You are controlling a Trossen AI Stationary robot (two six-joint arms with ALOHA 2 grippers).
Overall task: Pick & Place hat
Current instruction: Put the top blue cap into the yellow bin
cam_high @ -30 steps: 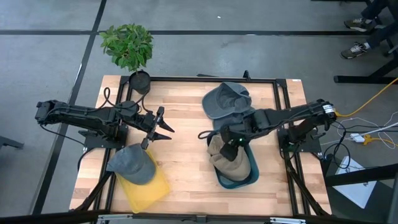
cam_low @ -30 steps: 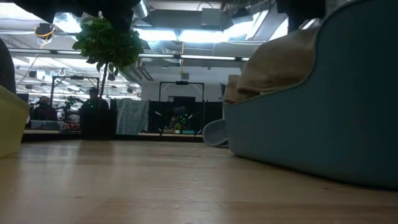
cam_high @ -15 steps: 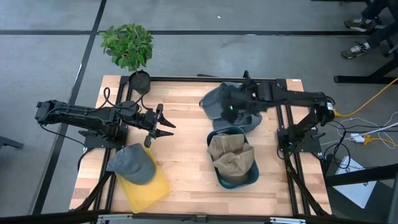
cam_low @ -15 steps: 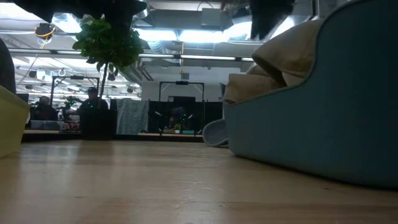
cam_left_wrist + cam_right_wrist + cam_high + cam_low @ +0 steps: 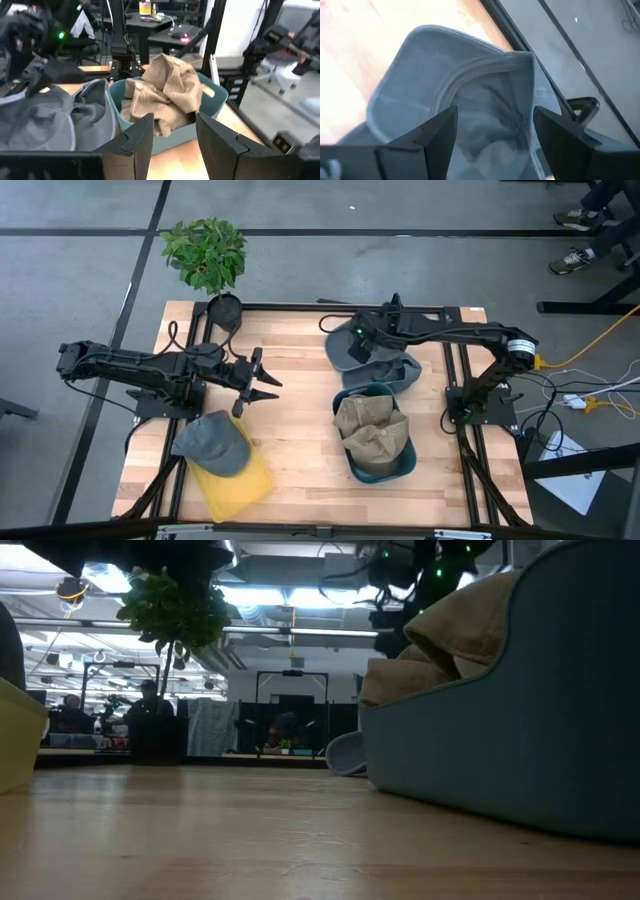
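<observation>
A grey-blue hat [image 5: 392, 368] lies upside down on the table near its far edge, with its hollow [image 5: 470, 90] facing up. My right gripper [image 5: 348, 346] hovers open above it, pointing down, its fingers [image 5: 415, 142] apart on either side of the hat's hollow without touching. A tan hat [image 5: 370, 428] lies crumpled in a teal basket [image 5: 400, 468]. A second grey hat [image 5: 213, 444] rests on top of a yellow basket [image 5: 240, 485]. My left gripper [image 5: 262, 380] waits open over the left half of the table, pointing at the teal basket [image 5: 180, 132].
A potted plant [image 5: 205, 252] stands at the table's far left corner. The teal basket [image 5: 520, 710] fills the right of the low view, with the tan hat [image 5: 450, 630] over its rim. Bare wood [image 5: 300, 430] lies between the two baskets. A black frame [image 5: 300, 308] rims the table.
My right gripper has left the tan hat in the teal basket and swung toward the table's far edge, now hovering over the grey-blue hat. The tan hat has stayed in the basket, spread wider than before.
</observation>
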